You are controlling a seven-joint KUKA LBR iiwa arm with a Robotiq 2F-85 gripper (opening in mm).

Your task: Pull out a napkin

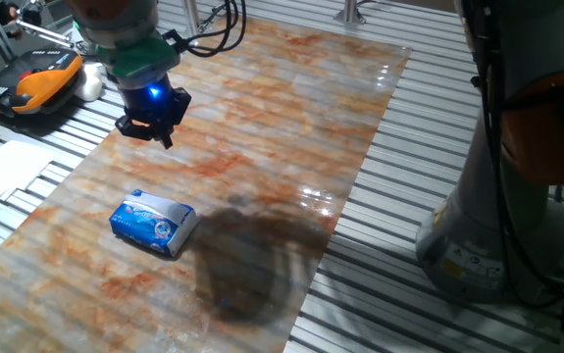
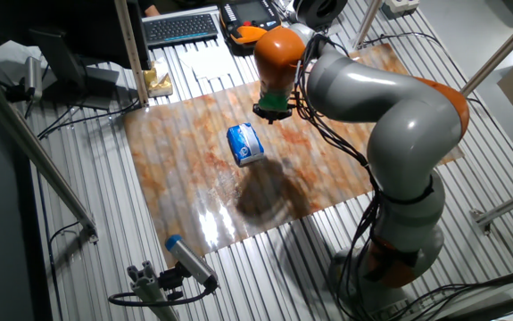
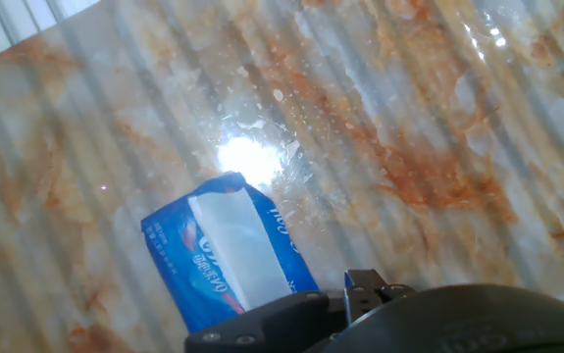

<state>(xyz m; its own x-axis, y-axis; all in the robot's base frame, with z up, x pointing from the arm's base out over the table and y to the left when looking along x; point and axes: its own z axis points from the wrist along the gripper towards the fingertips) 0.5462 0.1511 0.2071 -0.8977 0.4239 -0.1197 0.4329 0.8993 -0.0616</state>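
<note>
One fixed view: the gripper [image 1: 156,130] hangs above the marbled sheet [image 1: 291,108], apart from the tissue packet [image 1: 153,224]; its fingers are shut.
The other fixed view: the packet [image 2: 245,144] lies just below the gripper [image 2: 272,113].
Hand view: the napkin [image 3: 237,245] shows white along the packet's [image 3: 179,257] top opening, still inside

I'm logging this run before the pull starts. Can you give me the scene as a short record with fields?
surface: marbled board on a slatted table
packet: blue-and-white, lying flat on the board
napkin: white strip showing along the packet's top, not pulled out
tool: above the board, apart from the packet, holding nothing
tool jaws: shut
off the board: white paper sheets and an orange-and-black device
</note>
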